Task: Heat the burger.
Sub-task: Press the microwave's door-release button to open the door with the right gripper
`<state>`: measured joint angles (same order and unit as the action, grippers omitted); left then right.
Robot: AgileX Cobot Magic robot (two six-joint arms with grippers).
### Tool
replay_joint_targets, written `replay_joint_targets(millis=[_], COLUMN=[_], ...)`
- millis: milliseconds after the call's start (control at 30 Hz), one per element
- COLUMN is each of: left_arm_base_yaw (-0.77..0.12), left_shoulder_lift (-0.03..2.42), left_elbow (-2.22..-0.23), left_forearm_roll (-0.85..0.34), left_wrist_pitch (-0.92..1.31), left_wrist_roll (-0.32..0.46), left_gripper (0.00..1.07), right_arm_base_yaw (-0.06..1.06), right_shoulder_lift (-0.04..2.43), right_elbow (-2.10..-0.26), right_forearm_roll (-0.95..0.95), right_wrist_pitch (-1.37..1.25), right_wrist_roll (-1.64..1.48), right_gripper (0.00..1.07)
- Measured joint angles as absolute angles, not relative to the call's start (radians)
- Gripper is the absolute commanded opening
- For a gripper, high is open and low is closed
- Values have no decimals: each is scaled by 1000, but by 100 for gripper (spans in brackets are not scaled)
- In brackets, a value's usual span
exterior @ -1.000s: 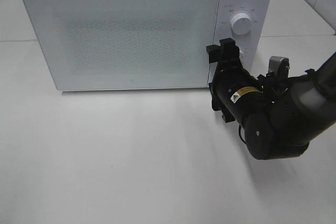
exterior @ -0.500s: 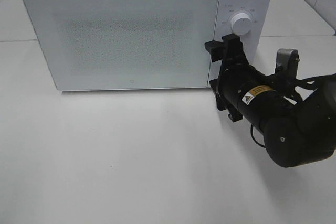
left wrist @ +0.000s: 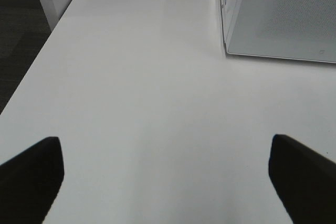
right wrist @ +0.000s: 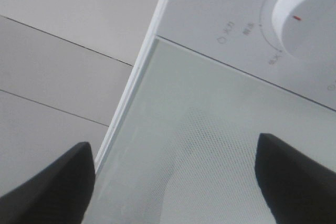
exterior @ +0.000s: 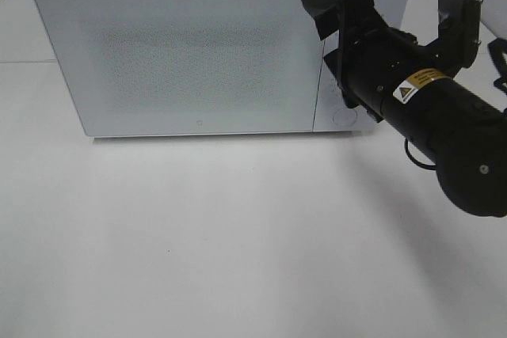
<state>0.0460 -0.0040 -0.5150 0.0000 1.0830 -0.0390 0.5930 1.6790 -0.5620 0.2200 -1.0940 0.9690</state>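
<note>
The white microwave [exterior: 190, 53] sits on the desk [exterior: 198, 235] with its speckled glass door shut. The burger shows in no view, so its look and place cannot be told. The right hand [exterior: 337, 1] hovers at the door's upper corner beside the microwave's dial [right wrist: 310, 19], fingers spread, holding nothing. The left hand [left wrist: 167, 177] hangs over the desk off the microwave's other end, fingers wide apart, empty.
</note>
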Motion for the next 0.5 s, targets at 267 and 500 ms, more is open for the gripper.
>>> replay_joint_targets(millis=[267,500], left_arm_base_yaw=[46,46], left_shoulder_lift=[-4,-4], left_elbow=[-515,-515], left_forearm_roll=[0,0], left_wrist_pitch=[1083,1083], left_wrist_roll=[-39,-39], left_gripper=[98,98], right_arm_base_yaw=[519,461], right_shoulder_lift=[1480,1346], right_elbow=[-562,-562], right_forearm_roll=[209,209], right_wrist_pitch=[-740,-435], right_wrist_roll=[675,416], right_gripper=[75,75])
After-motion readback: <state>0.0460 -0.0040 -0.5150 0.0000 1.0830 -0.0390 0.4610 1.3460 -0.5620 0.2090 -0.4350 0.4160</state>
